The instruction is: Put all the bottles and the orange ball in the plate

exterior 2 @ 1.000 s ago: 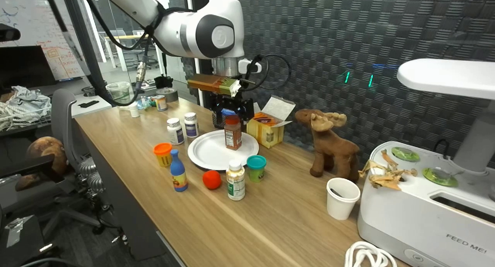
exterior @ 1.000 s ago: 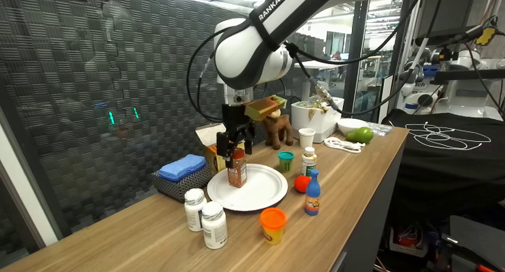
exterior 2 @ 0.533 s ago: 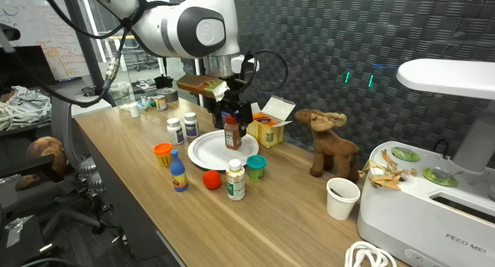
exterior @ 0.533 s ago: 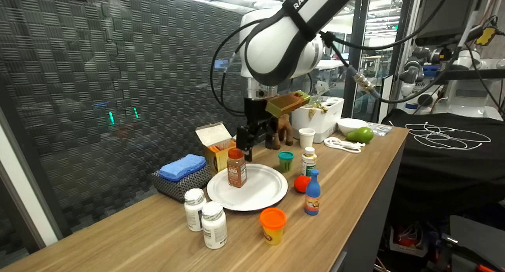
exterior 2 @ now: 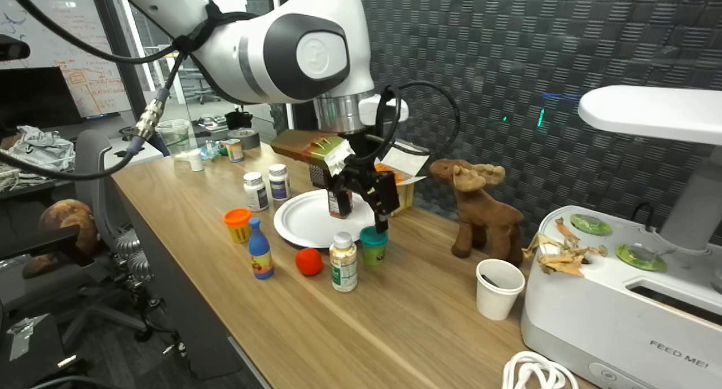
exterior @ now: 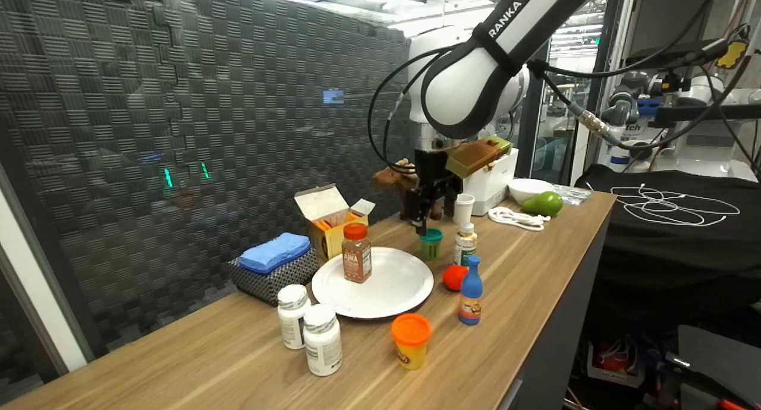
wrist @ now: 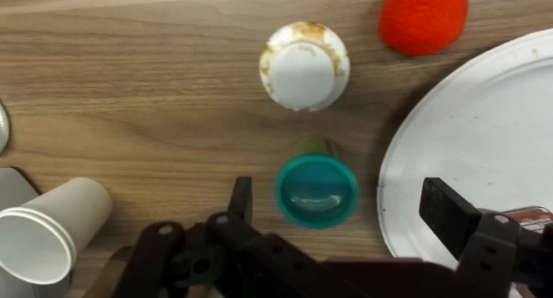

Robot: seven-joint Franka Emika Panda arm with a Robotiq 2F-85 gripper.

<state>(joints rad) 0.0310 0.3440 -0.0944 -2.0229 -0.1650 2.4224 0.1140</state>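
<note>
On the white plate a reddish-orange bottle stands upright. Two white bottles are on the wood close to the plate's near side in that exterior view. Across the plate from them, a white-capped bottle with a green label stands beside the orange ball, and a blue bottle is a little farther along. My gripper is open and holds nothing. It hovers over a teal-lidded tub, its right finger above the plate's rim area in the wrist view.
Below the gripper sits the teal-lidded tub. An orange-lidded tub is near the blue bottle. Behind the plate are an open carton and a basket with a blue cloth. A toy moose and paper cup stand farther off.
My gripper has moved off the reddish-orange bottle, where its fingers were around the cap, and travelled over to the teal-lidded tub. The bottle has stayed upright on the plate.
</note>
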